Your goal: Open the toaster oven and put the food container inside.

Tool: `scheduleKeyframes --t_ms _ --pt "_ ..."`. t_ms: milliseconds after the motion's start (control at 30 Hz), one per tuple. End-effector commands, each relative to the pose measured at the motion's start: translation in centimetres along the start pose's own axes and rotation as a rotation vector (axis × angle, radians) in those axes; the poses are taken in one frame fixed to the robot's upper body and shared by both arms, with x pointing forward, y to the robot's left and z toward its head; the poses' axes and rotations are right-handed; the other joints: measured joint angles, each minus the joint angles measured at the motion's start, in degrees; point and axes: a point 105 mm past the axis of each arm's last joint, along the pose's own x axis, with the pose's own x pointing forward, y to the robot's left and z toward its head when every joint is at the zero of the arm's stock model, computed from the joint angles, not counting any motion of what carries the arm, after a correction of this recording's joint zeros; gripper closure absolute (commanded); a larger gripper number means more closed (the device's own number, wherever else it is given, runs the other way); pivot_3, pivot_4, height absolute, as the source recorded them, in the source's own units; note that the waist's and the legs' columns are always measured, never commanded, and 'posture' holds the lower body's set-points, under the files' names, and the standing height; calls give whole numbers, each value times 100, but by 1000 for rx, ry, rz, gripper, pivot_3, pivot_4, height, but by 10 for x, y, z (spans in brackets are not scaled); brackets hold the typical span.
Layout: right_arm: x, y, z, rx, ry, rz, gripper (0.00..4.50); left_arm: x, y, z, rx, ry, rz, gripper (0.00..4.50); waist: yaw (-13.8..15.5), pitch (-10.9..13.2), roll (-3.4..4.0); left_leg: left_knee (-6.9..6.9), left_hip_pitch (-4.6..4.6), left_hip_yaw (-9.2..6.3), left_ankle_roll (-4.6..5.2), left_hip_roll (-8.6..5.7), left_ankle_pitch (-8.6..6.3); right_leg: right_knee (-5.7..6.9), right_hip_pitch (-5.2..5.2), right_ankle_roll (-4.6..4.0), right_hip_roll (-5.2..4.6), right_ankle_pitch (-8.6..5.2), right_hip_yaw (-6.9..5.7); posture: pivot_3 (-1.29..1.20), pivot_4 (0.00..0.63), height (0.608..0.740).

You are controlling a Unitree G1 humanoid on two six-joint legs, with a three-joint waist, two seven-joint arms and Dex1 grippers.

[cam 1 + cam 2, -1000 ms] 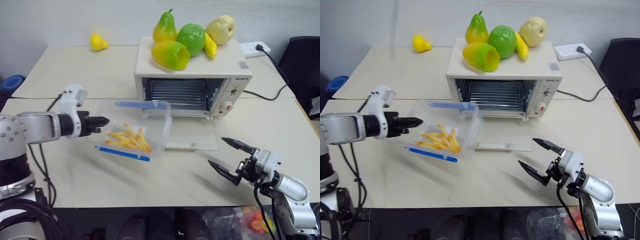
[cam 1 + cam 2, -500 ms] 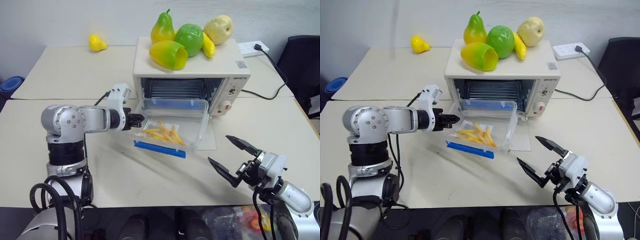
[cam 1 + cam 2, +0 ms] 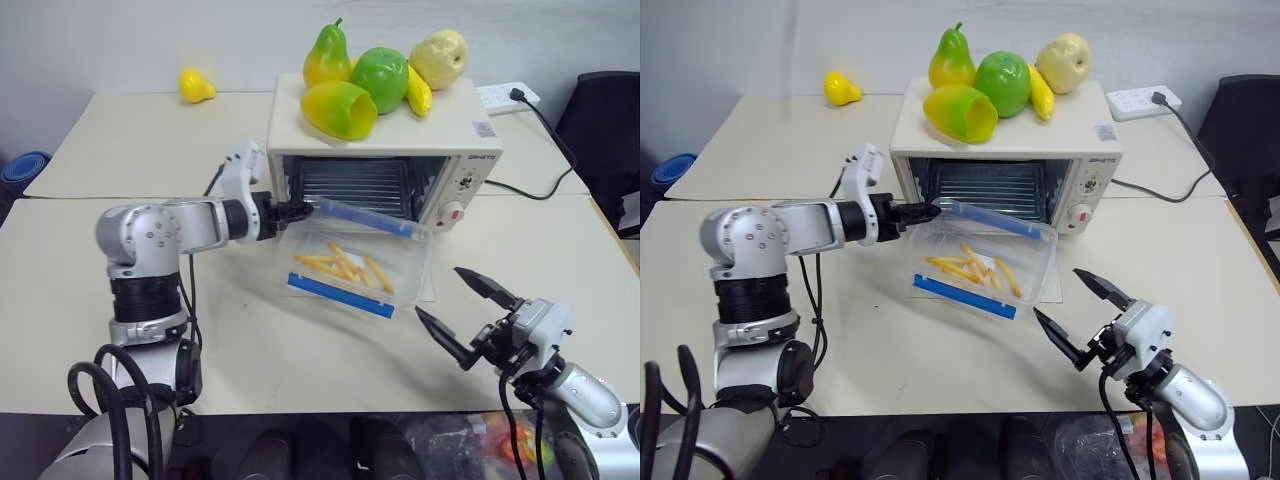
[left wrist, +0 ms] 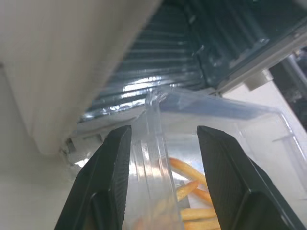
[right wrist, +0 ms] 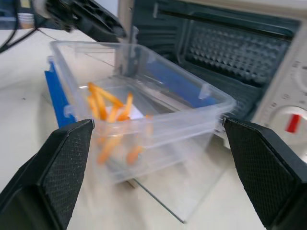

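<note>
One food container (image 3: 352, 268), clear, fries inside: now lying tilted on the lowered glass door, far edge at the mouth of the toaster oven (image 3: 385, 150), having been carried over from the open table (image 3: 250, 360). Left gripper (image 4: 163, 158): fingers parting, straddling the container's corner wall, apparently letting go. Right gripper (image 3: 462, 308): spread wide, holding nothing. Remaining, by judgement: pushing it fully inside.

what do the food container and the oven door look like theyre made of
The food container looks like thin clear plastic, glossy: the fries and the table show through its walls, and its two edge strips are opaque blue. The oven door, lying open and flat under it, looks like clear glass or rigid clear plastic; the table shows through the pane, and which of the two is hard to tell.
</note>
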Motion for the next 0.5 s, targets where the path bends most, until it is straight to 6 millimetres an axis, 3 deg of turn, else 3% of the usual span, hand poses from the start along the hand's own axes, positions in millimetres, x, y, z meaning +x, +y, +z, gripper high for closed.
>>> scheduleKeyframes --t_ms 33,100,167,267,400,500 --pt "-6 0 18 8 -14 46 0 -20 8 8 106 -57 -28 2201 -12 0 1 -1 0 -1 -1 0 0 -1 0 0 0 0 0 0 150 740" --pt "-12 7 18 60 21 105 189 -34 18 4 243 -54 -37 2177 -22 0 4 -4 0 -2 -1 0 1 -4 1 -1 -2 0 0 0 150 740" --pt "-17 18 17 109 62 175 612 -46 24 -7 379 -23 -78 2584 -26 0 4 -9 0 -3 -1 3 0 -11 2 -2 -1 -1 -1 0 150 740" --pt "-24 41 10 172 142 311 1586 -60 18 -36 514 36 -249 3371 -15 1 4 -9 -1 -5 1 2 0 -23 9 -3 -7 -1 -1 0 150 740" --pt "-26 74 -4 256 225 469 2938 -55 -4 -84 576 83 -471 4500 63 1 3 -8 1 -7 14 3 -6 -32 19 -3 -13 -1 -1 0 150 740" --pt "-11 75 -13 239 213 482 3998 -38 -21 -106 605 88 -566 4500 107 1 0 6 -6 -8 26 3 -10 -32 20 -2 -15 0 -1 0 150 740"
